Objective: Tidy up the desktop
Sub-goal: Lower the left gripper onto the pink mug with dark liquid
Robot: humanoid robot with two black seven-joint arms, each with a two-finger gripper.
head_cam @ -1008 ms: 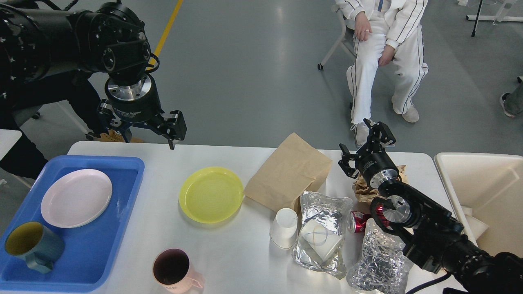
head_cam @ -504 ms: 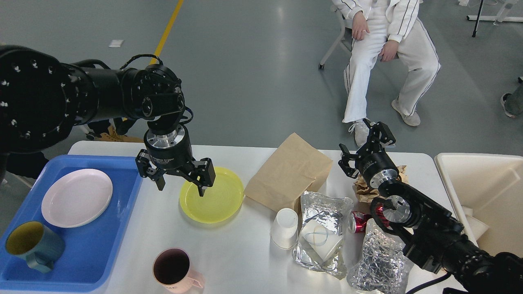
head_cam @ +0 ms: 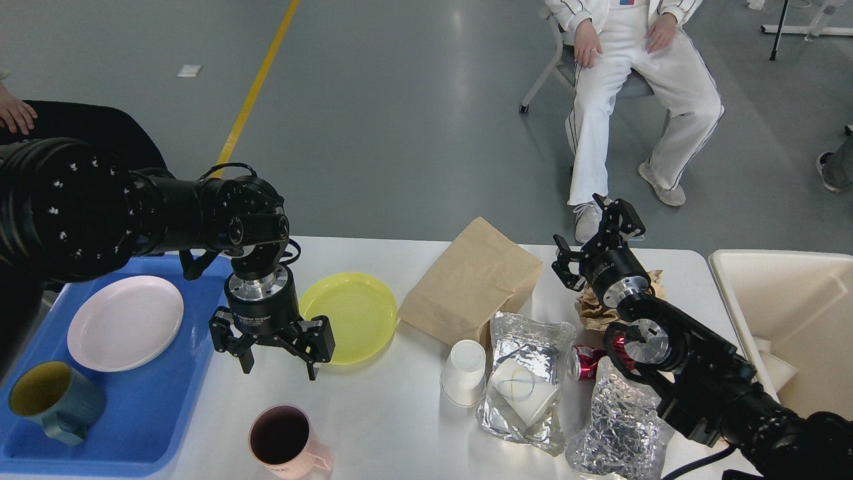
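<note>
The white desktop (head_cam: 393, 420) carries dishes and rubbish. My left gripper (head_cam: 278, 369) is open and empty, pointing down. It hangs over the desktop at the near left rim of a yellow plate (head_cam: 356, 313), just beyond a pink mug (head_cam: 283, 440). My right gripper (head_cam: 594, 232) is open and empty, raised over crumpled brown paper (head_cam: 592, 312) at the far right. Between the arms lie a brown paper bag (head_cam: 473, 280), an upturned white paper cup (head_cam: 464, 370), a foil pouch (head_cam: 526, 383), a crumpled foil bag (head_cam: 616, 427) and a red can (head_cam: 585, 361).
A blue tray (head_cam: 160, 413) at the left holds a pale plate (head_cam: 125, 321) and a teal mug (head_cam: 53, 400). A cream bin (head_cam: 793, 313) stands at the right edge. A person in white (head_cam: 633, 80) sits beyond the table; another person's hand (head_cam: 16, 115) shows far left.
My left gripper has come down and toward me, from behind the table's far edge, across the yellow plate, to its near left rim. The right arm has not moved. The seated person shifted.
</note>
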